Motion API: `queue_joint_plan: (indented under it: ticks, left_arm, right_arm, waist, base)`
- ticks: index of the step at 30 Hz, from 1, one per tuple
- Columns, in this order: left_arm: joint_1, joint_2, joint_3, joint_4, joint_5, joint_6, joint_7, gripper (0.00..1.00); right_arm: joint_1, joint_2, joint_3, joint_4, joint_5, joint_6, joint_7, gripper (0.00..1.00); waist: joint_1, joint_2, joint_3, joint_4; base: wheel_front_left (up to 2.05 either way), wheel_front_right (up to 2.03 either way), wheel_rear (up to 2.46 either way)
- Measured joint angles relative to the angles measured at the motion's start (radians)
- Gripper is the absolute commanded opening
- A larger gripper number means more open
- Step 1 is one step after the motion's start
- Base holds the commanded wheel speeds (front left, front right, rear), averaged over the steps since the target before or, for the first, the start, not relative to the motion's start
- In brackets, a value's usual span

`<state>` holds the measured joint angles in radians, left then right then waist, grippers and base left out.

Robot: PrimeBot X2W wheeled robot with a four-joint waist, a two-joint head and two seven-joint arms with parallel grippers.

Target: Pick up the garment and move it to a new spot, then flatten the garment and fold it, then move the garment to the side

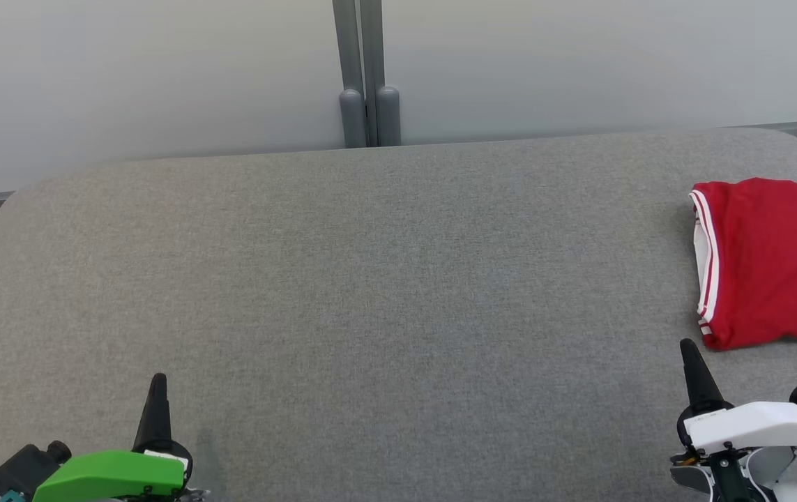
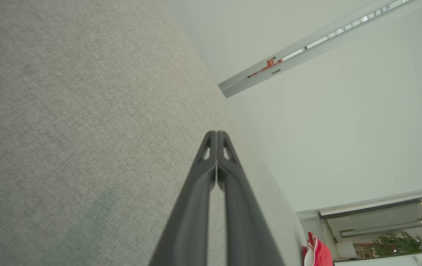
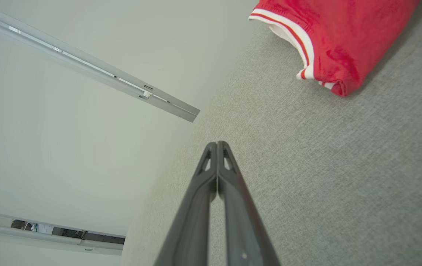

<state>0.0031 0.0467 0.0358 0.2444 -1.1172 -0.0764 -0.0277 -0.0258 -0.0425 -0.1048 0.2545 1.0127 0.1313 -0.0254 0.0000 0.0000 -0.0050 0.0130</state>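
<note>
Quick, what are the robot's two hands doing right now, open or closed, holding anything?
Left hand: closed, holding nothing.
Right hand: closed, holding nothing; the red garment with white-striped trim lies apart from it.

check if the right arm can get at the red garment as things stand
Probably yes. The garment lies on the gray cushion just ahead of the right tool, a little to its right, with bare cushion between them. The tool is shut, so it would have to open first.

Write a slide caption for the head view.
Folded red garment lies at the right end of the grey upholstered surface; left pincer and right pincer shut, empty.
</note>
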Motion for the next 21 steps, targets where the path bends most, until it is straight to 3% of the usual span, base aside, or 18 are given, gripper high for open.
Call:
queue_joint_plan:
  ticks: [21]
  left_arm:
    - [-0.038,0.001,0.029,0.001,-0.189,-0.020,0.053,0.00]
  right_arm:
    - [-0.026,-0.002,-0.003,-0.002,0.228,-0.001,0.052,0.00]
  waist:
    - [0.0000,0.0000,0.003,-0.004]
  base:
    - [0.00,0.00,0.00]
